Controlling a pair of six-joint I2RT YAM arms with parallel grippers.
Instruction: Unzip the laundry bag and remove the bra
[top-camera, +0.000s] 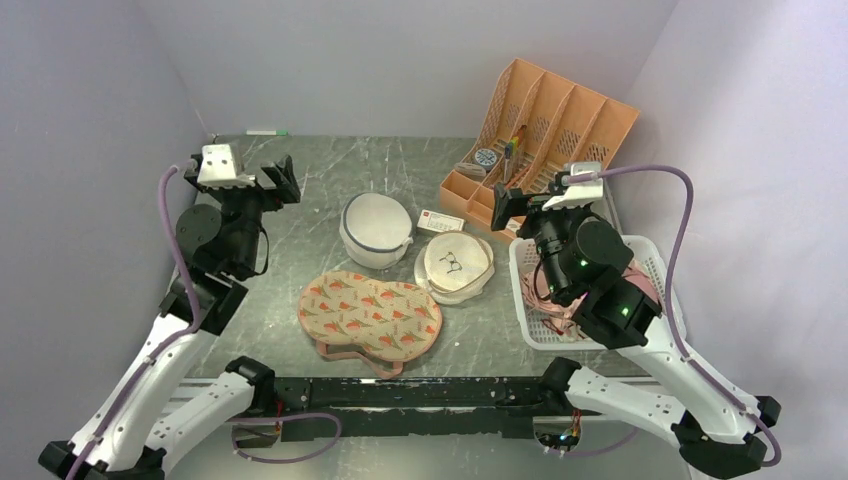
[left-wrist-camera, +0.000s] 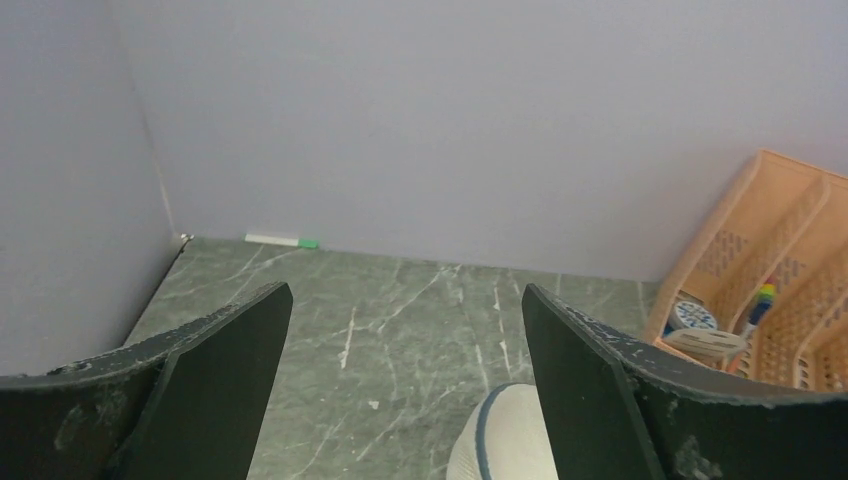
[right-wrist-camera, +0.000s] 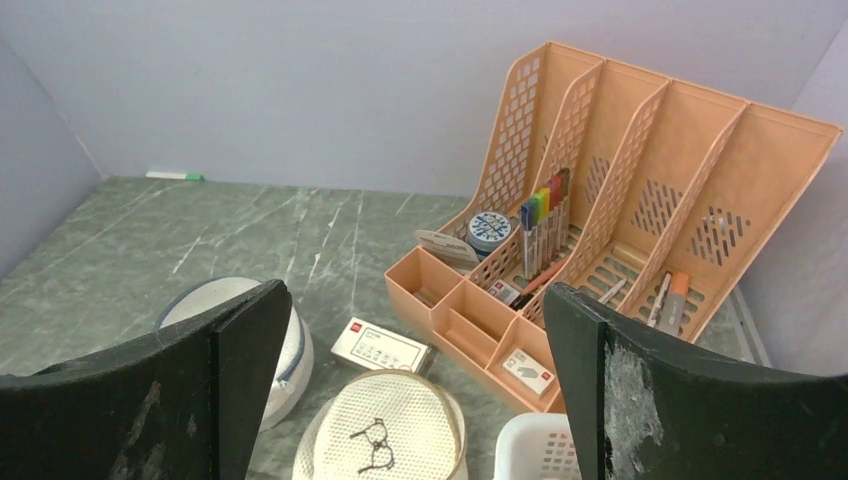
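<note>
The laundry bag (top-camera: 370, 316), flat, beige with an orange-red carrot print and pink zip edging, lies closed on the table's near middle in the top view. No black bra shows in any view. My left gripper (top-camera: 283, 181) is open and empty, raised at the far left, well away from the bag; the left wrist view (left-wrist-camera: 405, 350) shows bare table between its fingers. My right gripper (top-camera: 503, 205) is open and empty, raised above the white basket's far left corner; in the right wrist view (right-wrist-camera: 415, 380) it is also open.
A white dome mesh bag with blue trim (top-camera: 376, 230) and a round cream bag with a glasses drawing (top-camera: 454, 265) stand behind the laundry bag. A small white box (top-camera: 441, 222), an orange desk organizer (top-camera: 540, 135), a white basket with pink garments (top-camera: 585, 295) and a green marker (top-camera: 266, 132).
</note>
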